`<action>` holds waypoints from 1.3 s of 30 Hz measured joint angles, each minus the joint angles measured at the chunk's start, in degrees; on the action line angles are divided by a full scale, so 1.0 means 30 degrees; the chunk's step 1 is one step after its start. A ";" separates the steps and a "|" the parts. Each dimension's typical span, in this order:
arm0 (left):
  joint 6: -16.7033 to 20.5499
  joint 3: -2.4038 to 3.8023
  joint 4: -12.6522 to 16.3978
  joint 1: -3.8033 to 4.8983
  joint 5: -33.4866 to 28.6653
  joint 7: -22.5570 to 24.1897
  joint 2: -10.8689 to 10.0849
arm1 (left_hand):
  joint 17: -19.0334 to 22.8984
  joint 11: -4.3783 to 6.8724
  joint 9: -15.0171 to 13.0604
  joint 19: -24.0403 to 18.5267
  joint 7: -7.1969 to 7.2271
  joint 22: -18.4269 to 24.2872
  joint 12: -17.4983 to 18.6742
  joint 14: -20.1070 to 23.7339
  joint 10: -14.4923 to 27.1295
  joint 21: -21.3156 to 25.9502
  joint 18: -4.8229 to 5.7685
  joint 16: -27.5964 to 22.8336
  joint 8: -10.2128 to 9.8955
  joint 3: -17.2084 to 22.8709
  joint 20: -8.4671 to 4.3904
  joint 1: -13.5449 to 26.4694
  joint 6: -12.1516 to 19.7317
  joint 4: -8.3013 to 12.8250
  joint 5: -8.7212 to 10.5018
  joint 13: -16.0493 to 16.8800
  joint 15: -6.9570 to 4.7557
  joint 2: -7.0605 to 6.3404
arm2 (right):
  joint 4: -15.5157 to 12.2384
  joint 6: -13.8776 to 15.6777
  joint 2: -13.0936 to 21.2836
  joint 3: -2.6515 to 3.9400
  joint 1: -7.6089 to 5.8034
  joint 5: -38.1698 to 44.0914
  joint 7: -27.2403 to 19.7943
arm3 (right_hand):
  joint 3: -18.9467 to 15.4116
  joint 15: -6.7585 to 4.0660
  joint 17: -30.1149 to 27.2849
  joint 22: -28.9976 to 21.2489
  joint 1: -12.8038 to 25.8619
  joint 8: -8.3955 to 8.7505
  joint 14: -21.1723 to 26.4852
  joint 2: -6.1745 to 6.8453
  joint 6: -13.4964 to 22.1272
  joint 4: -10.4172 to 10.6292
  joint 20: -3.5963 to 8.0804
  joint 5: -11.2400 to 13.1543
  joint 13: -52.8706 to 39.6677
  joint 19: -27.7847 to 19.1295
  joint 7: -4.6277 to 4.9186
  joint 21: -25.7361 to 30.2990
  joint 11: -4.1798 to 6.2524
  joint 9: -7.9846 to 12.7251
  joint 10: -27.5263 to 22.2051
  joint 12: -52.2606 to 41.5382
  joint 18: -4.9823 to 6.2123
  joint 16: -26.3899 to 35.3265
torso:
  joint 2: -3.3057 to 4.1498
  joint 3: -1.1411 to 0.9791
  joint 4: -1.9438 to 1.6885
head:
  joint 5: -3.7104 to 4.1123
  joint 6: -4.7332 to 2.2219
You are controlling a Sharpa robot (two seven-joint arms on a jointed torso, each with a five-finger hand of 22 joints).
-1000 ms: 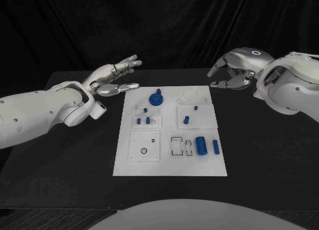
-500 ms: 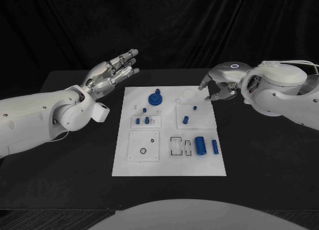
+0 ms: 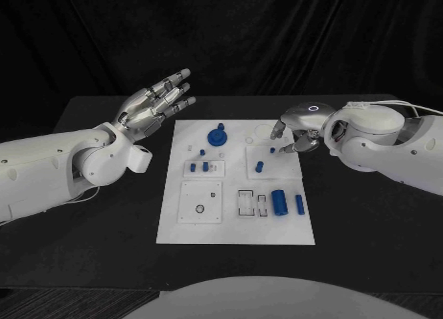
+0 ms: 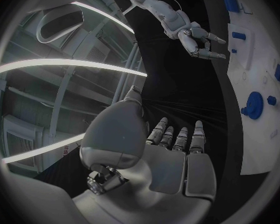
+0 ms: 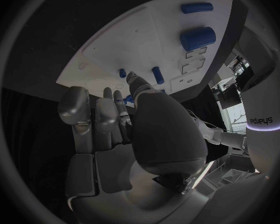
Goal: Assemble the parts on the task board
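The white task board (image 3: 236, 229) lies in the middle of the black table. On it are a blue round geared part (image 3: 217, 136), several small blue pegs (image 3: 260, 166), a thick blue cylinder (image 3: 278, 201) and a thin one (image 3: 300, 203). My right hand (image 3: 296, 130) hovers over the board's far right corner, fingers bent loosely downward near a small peg (image 3: 273, 150), holding nothing. My left hand (image 3: 160, 100) is raised off the board's far left corner, fingers spread and empty. The right wrist view shows the right hand (image 5: 121, 134) above the board (image 5: 146, 40) and both cylinders (image 5: 197, 37).
Black table (image 3: 375, 219) surrounds the board on all sides. A white ring (image 3: 263, 133) sits at the board's far end, under the right hand. White inset plates with slots (image 3: 250, 203) lie in the board's near half. The left wrist view shows the left hand (image 4: 171, 154) and the board's edge (image 4: 258, 144).
My right hand has moved down and in from just off the board onto the board's far right corner. My left hand has lifted and turned its fingers upward.
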State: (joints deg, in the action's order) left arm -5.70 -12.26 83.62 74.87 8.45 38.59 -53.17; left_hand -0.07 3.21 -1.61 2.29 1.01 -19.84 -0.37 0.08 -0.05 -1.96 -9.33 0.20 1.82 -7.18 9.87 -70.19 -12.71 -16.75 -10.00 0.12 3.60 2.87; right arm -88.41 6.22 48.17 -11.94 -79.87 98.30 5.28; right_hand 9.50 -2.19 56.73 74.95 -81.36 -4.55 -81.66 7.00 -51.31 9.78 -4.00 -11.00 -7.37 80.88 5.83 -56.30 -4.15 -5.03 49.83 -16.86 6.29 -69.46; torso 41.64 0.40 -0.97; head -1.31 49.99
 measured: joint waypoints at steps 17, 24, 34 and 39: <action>-0.0409 0.0003 -0.0044 -0.0225 -0.0621 0.0040 -0.0041 | -0.0009 -0.0282 -0.0017 0.0205 -0.0385 0.0563 0.0000 -0.0055 -0.0092 0.0000 0.0002 0.0000 0.0001 -0.0685 0.0340 -0.1403 -0.0386 0.0054 -0.1853 0.0004 0.0328 0.0915 | 0.1093 0.0682 -0.0942 0.0003 0.0789 0.0065 -0.0830 | 0.1261 -0.0037 0.0086 -0.0004 -0.0404 -0.0202 -0.0100 -0.0051 -0.0619 -0.0655 0.0071 -0.3283 0.0760 0.0071 0.0188 0.0001 0.0034 -0.0079 0.1259 0.0376 -0.0004 0.0001 | 0.0022 -0.0095 0.0002 | 0.0048 0.0000; -0.0585 0.0000 -0.0102 -0.0282 -0.0676 0.0046 -0.0001 | -0.0009 -0.0459 -0.0053 0.0273 -0.0579 0.0735 0.0000 0.0003 -0.0186 0.0000 0.0003 0.0001 0.0001 -0.0871 0.0408 -0.2081 -0.0581 0.0138 -0.2567 0.0005 0.0406 0.1202 | 0.1433 0.0975 -0.1188 0.0003 0.0916 0.0066 -0.1045 | 0.1740 -0.0037 0.0129 -0.0005 -0.0530 -0.0370 -0.0100 0.0075 -0.0887 -0.0785 0.0139 -0.3642 0.0923 0.0138 0.0208 0.0002 0.0033 -0.0160 0.1396 0.0543 -0.0005 -0.0082 | 0.0040 -0.0104 -0.0002 | 0.0051 0.0000; -0.0795 0.0000 -0.0221 -0.0364 -0.0712 0.0053 0.0062 | -0.0006 -0.0665 -0.0051 0.0341 -0.0714 0.0874 0.0000 -0.0101 -0.0258 0.0000 0.0007 0.0001 0.0001 -0.1104 0.0610 -0.2866 -0.0716 0.0265 -0.3424 0.0007 0.0648 0.1393 | 0.1800 0.1217 -0.1391 0.0004 0.1051 0.0067 -0.1159 | 0.2196 -0.0039 0.0355 -0.0008 -0.0528 -0.0614 -0.0239 0.0075 -0.1468 -0.0814 0.0070 -0.3619 0.1028 0.0206 0.0161 -0.0145 -0.0022 -0.0340 0.1821 0.0543 -0.0003 -0.0217 | 0.0027 -0.0084 0.0024 | 0.0040 0.0000; -0.0849 -0.0001 -0.0257 -0.0375 -0.0721 0.0055 0.0077 | -0.0006 -0.0729 -0.0072 0.0410 -0.0782 0.0863 0.0000 -0.0168 -0.0323 0.0000 0.0005 0.0001 0.0001 -0.1156 0.0679 -0.3094 -0.0784 0.0318 -0.3718 0.0034 0.0715 0.1466 | 0.1922 0.1328 -0.1485 0.0006 0.1118 0.0067 -0.1203 | 0.2376 -0.0039 0.0425 -0.0009 -0.0442 -0.0736 -0.0238 0.0160 -0.1748 -0.0839 0.0138 -0.3546 0.1033 0.0274 0.0086 -0.0145 0.0055 -0.0500 0.2105 0.0543 -0.0005 -0.0306 | 0.0020 -0.0079 0.0037 | -0.0016 0.0000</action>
State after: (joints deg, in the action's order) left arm -8.24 -12.26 82.84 73.74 6.29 38.76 -52.94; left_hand -0.09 1.02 -1.83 3.52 -1.34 -17.25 -0.37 -0.43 -1.02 -1.96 -9.31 0.21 1.82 -10.65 11.91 -79.47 -15.06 -15.80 -21.15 0.23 5.74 7.27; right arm -82.64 10.21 43.71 -11.92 -76.52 98.51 1.67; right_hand 16.63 -2.31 58.01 74.92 -82.68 -6.76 -82.37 7.48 -56.56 7.26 -3.59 -21.64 -4.27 81.70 6.08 -56.74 -3.99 -6.53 56.15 -15.24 6.28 -70.37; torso 41.70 0.16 -0.86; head -1.36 49.99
